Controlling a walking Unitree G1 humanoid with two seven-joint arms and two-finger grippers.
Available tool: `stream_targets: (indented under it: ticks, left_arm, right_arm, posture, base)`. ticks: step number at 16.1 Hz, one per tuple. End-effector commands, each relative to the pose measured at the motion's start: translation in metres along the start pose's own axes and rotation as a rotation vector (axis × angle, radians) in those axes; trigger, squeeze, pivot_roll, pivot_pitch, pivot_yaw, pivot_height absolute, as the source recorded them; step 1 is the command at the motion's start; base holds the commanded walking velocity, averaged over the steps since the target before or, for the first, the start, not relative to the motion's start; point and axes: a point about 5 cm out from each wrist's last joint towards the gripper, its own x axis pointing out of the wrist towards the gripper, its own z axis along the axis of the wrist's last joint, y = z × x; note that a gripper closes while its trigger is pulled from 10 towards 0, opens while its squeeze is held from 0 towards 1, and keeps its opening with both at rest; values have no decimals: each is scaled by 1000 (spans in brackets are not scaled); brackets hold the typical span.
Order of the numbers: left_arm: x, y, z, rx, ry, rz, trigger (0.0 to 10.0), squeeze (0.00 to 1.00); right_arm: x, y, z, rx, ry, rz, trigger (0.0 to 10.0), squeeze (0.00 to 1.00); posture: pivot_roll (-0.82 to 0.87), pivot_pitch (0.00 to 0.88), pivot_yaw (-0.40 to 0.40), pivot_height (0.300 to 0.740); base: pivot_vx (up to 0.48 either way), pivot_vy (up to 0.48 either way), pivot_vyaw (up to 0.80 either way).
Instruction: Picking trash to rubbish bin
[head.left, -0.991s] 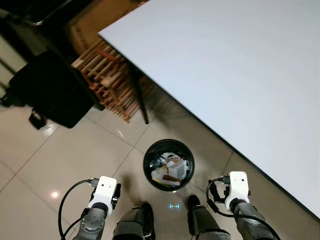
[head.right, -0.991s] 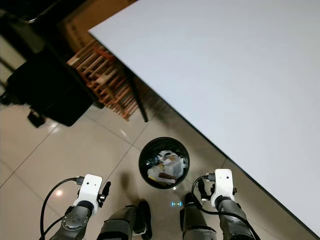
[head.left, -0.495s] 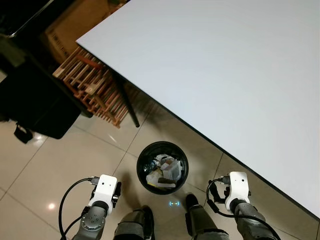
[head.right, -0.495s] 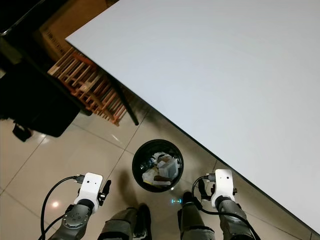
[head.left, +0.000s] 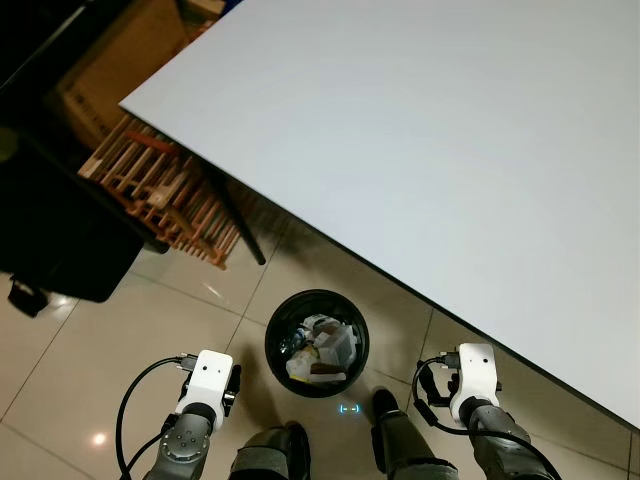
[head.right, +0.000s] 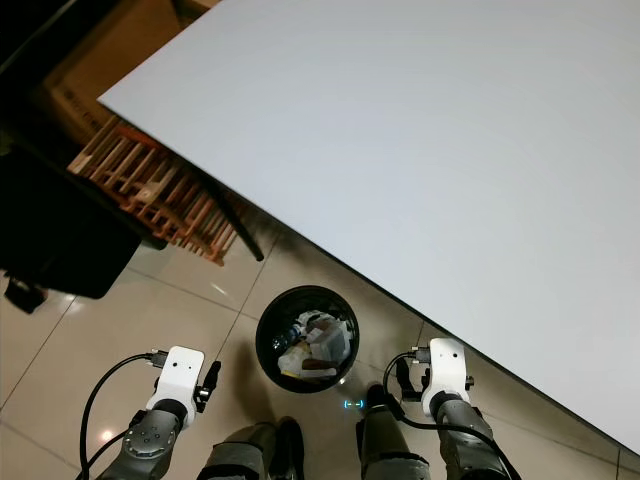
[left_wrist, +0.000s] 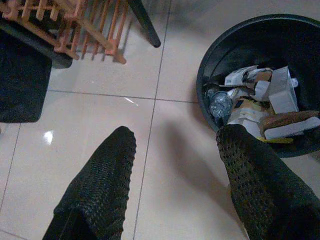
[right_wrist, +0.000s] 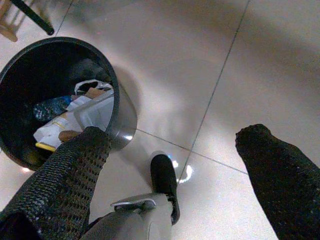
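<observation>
Presently one bin (head.left: 316, 343) stands on the floor (head.left: 120, 330), just ahead of the robot's two feet and between its two arms. It is black, round and open-topped, and holds a heap of trash (left_wrist: 260, 102): crumpled paper and card, a white carton, a clear plastic bottle, a brown strip.

Left pincer (left_wrist: 175, 150): two black fingers spread wide apart, nothing between them, hanging low over bare tile with the bin just beside one finger. Right pincer (right_wrist: 175, 145): two fingers likewise spread wide and empty, low over the floor, bin beside one finger, one black shoe (right_wrist: 165, 182) below the gap.

Against the frame of one second ago, the whole picture has shifted: the table (head.left: 450, 140) now takes more of the view and the bin sits lower and further left. Both arms hang as before.

One white table top, one dark table leg (head.left: 240, 230). Under its edge lies one wooden slatted rack (head.left: 160, 195); beside that, one black object (head.left: 60, 240). Floor is glossy beige tile with lamp glints.
</observation>
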Motion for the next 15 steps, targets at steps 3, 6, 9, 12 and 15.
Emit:
stream_targets:
  ticks: [3,6,9,12,15]
  left_arm:
    - [-9,6,-19,-16,73,36,10000,0]
    - [-8,4,-18,1,74,33,10000,0]
    - [-8,3,-18,-9,74,36,10000,0]
    - [-8,3,-18,-12,75,39,10000,0]
    - [-8,4,-18,-13,74,40,10000,0]
  right_arm:
    - [-5,1,-15,6,60,8,10000,0]
    - [-5,1,-15,4,61,8,10000,0]
    - [-5,1,-15,3,60,7,10000,0]
    - [-5,1,-15,12,54,1,10000,0]
    - [-5,0,-14,15,50,-3,10000,0]
  posture:
    - [49,321,111,740]
    - [48,323,109,740]
    - [48,321,107,740]
    - [50,324,106,740]
    - [50,323,107,740]
  base:
    - [0,0,-769]
    - [0,-320,-765]
    - [0,-160,-767]
    - [0,0,-394]
    - [0,0,0]
